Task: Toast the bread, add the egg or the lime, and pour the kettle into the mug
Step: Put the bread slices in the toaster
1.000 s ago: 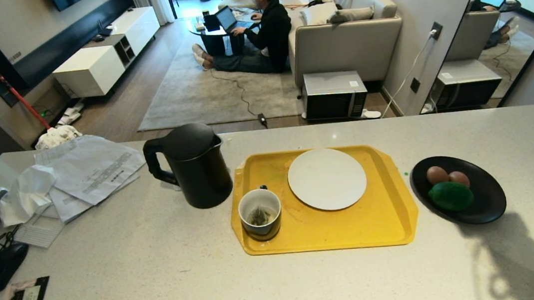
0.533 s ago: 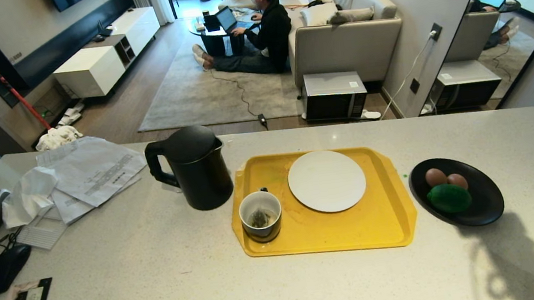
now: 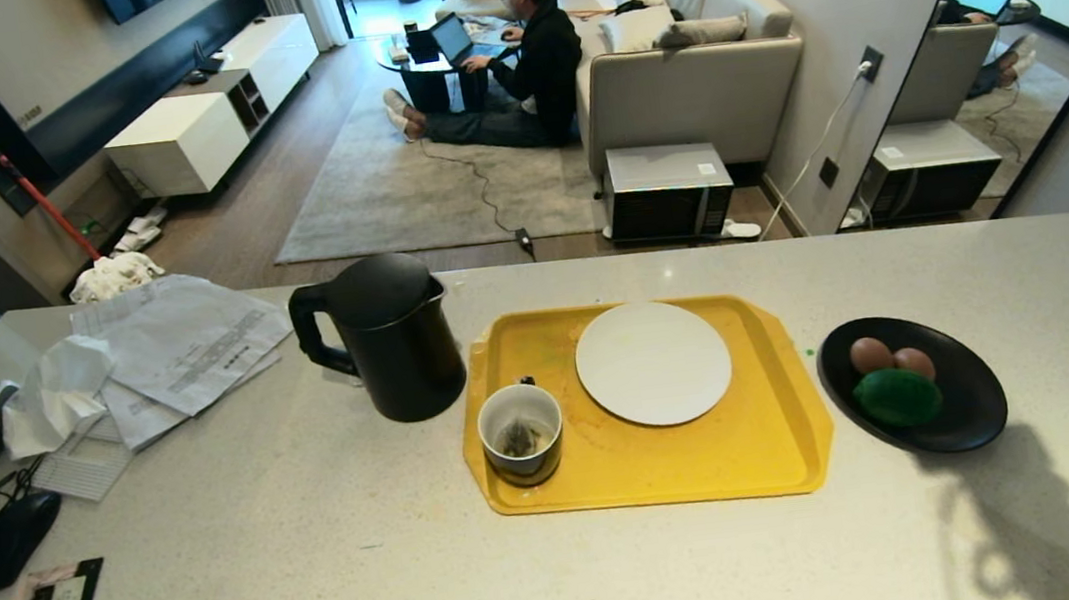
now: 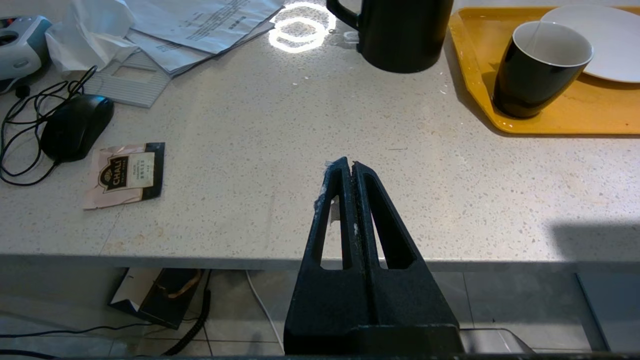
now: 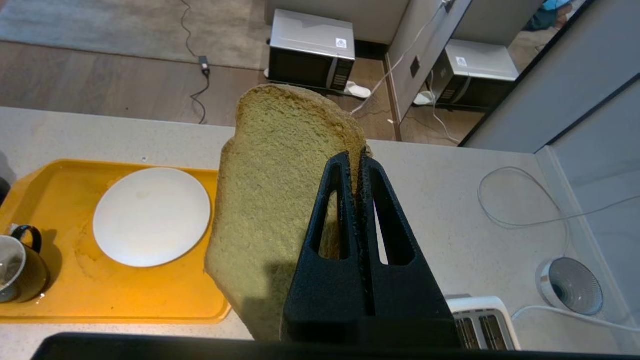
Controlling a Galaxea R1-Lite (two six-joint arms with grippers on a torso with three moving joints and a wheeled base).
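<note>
One slice of pale green bread with a brown crust (image 5: 280,200) is pinched upright in the right gripper (image 5: 354,160), held in the air above the speckled pale stone counter (image 3: 323,566).

The right gripper's black fingers are clamped on the slice's edge, with a white toaster (image 5: 482,322) below it and the yellow plastic tray (image 3: 761,435) off to one side. The left gripper (image 4: 348,165) is clenched on nothing, over the counter's near edge. On the tray stand a round white plate (image 3: 652,363) and a dark glossy mug with a white inside (image 3: 521,433); the tall matte black kettle (image 3: 388,339) stands just beside the tray. A black dish (image 3: 969,401) right beside the tray holds two brown eggs (image 3: 889,359) and the bumpy green lime (image 3: 898,396), all touching.
</note>
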